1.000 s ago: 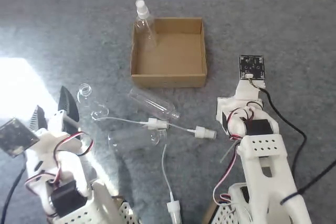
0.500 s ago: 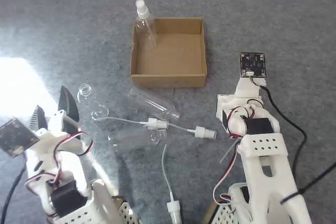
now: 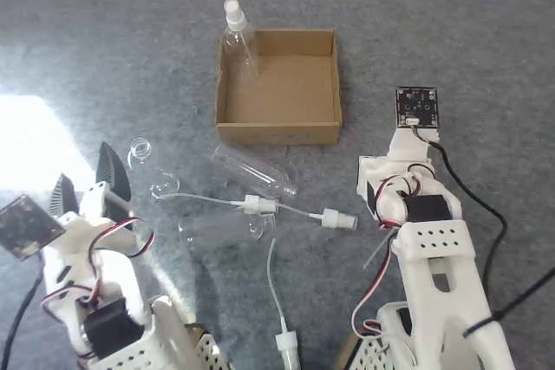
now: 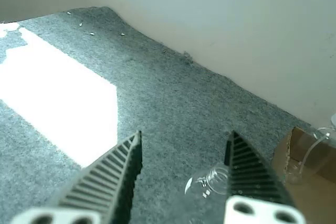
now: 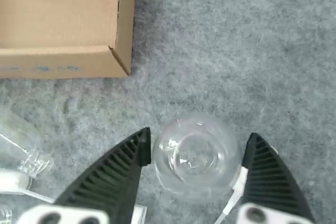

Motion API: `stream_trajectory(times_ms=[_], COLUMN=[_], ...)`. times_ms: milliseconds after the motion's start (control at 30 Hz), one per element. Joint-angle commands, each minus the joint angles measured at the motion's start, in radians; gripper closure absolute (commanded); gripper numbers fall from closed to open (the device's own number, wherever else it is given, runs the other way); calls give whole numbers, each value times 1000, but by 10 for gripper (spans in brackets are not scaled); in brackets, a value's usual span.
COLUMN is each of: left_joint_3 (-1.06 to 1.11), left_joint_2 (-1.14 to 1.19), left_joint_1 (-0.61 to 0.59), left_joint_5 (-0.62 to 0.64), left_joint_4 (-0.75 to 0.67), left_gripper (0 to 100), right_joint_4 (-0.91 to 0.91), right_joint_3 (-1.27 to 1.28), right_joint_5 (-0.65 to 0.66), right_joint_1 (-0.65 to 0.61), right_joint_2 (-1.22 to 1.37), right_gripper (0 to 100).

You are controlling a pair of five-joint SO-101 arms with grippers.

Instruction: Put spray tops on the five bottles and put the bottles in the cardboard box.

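Observation:
The cardboard box (image 3: 277, 123) stands at the middle back, with one capped spray bottle (image 3: 237, 36) upright in its far left corner. Two clear bottles (image 3: 254, 171) (image 3: 224, 228) lie uncapped in front of the box, and one more lies to their left. Three loose spray tops with tubes (image 3: 260, 205) (image 3: 338, 219) (image 3: 287, 344) are scattered among them. My right gripper (image 5: 199, 135) is open, its fingers on either side of an upright uncapped bottle (image 5: 193, 155). My left gripper (image 4: 185, 135) (image 3: 85, 166) is open and holds nothing, near a lying bottle (image 4: 210, 179).
Grey carpet covers the table, with a bright sunlit patch (image 3: 30, 140) at the left. The box's near corner (image 5: 118, 59) lies just beyond the right gripper. A lying bottle's neck (image 5: 23, 148) is off to one side of it.
The right wrist has shifted very slightly toward the back of the table. Everything else stays where it was.

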Motion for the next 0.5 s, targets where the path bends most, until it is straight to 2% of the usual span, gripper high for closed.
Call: stream_trajectory(times_ms=[0, 133, 467], left_joint_3=[-8, -8, -8], left_joint_2=[-5, -5, -5], left_joint_1=[-2, -2, -2], left_joint_5=[5, 5, 5], left_joint_4=[-25, -25, -25], left_gripper=[760, 760, 760], right_joint_4=[12, 12, 199], right_joint_3=[-63, -61, -58], right_joint_5=[9, 9, 12], right_joint_1=[-2, -2, -58], right_joint_2=[-30, -47, -334], right_gripper=[786, 858, 865])
